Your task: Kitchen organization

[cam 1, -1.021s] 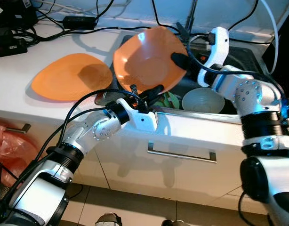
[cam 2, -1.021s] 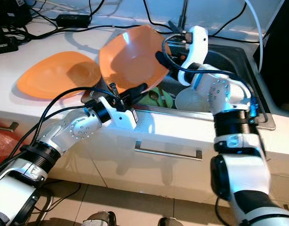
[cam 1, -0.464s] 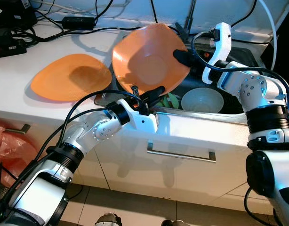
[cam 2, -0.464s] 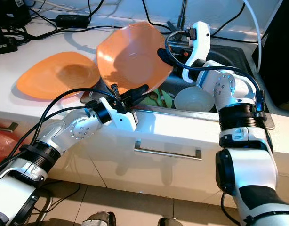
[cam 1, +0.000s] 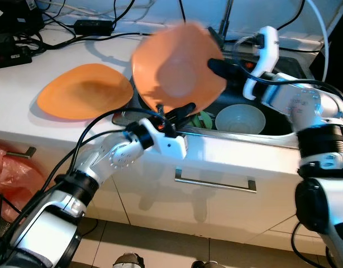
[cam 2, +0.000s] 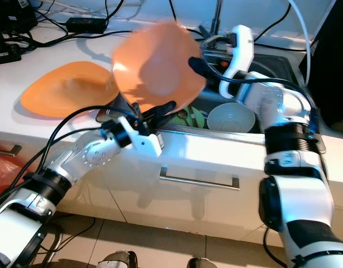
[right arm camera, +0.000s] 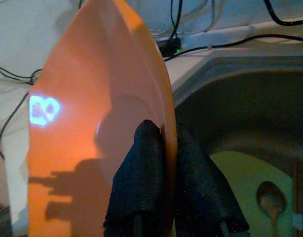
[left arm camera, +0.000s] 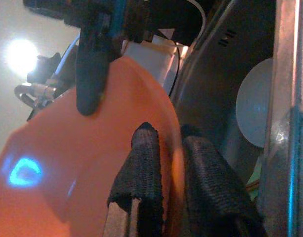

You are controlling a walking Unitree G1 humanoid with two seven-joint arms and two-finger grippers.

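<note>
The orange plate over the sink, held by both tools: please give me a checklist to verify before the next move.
1. Left tool clamps the rim of the held orange plate: ok.
2. Right tool clamps the opposite rim: ok.
3. Plate clear of the white bowl in the sink: ok.
4. Second orange plate lies flat on the counter, apart from the held one: ok.
5. Held plate steady: not ok, it looks blurred.
6. Cables clear of the path: cannot tell.

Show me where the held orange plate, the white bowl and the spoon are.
held orange plate (cam 1: 177,70), left eye view, middle of its face.
white bowl (cam 1: 240,119), left eye view, its inside.
spoon (right arm camera: 268,193), right wrist view, its bowl end.
</note>
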